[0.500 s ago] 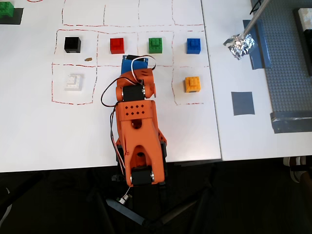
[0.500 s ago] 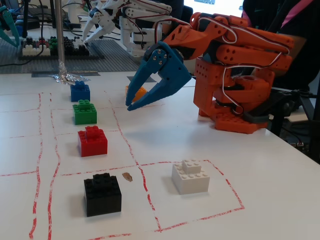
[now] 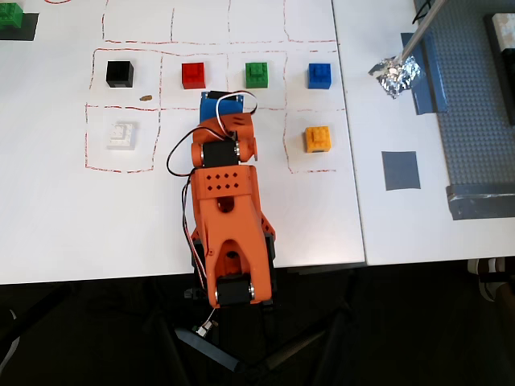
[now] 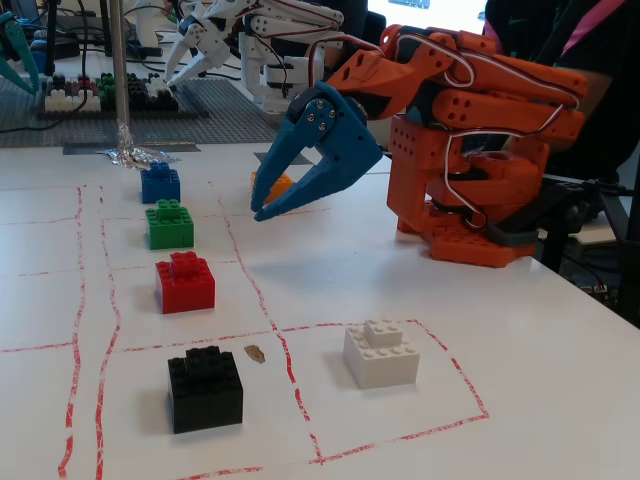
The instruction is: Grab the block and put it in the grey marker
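Observation:
The block [image 3: 317, 138] is a small orange-yellow brick in a red-outlined cell on the white sheet. In the fixed view the block [image 4: 272, 183] shows only partly, behind the blue fingers. The grey marker [image 3: 401, 170] is a flat dark-grey square to the right of the block, off the sheet; it shows only partly in the fixed view, behind the gripper. My gripper [image 3: 219, 98] is mostly hidden under the orange arm in the overhead view, left of the block. In the fixed view the gripper [image 4: 259, 212] hangs above the table, its tips together, holding nothing.
Black [image 3: 119, 73], red [image 3: 193, 75], green [image 3: 257, 74] and blue [image 3: 319, 75] bricks stand in a row beyond the arm, a white brick [image 3: 121, 135] to its left. A foil-wrapped pole foot [image 3: 393, 74], a tape strip [image 3: 430, 76] and a studded baseplate [image 3: 481, 121] lie right.

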`<action>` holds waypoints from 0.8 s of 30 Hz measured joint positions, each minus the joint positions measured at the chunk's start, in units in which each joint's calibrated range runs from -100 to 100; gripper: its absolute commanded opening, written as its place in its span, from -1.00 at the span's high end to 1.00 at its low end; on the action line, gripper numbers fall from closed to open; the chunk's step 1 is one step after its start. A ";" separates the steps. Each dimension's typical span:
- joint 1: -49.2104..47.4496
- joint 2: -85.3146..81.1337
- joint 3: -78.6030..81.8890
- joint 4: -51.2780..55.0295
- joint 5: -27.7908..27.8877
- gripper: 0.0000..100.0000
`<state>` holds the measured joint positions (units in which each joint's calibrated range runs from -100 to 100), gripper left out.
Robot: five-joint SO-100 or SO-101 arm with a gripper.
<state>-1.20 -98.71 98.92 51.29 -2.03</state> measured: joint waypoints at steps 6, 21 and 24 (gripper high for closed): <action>0.00 0.00 0.00 0.00 0.15 1.00; -0.10 12.12 -5.68 0.00 -0.54 1.00; -0.10 16.42 -11.36 0.00 -2.10 1.00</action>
<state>-1.30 -82.29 87.56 51.29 -4.13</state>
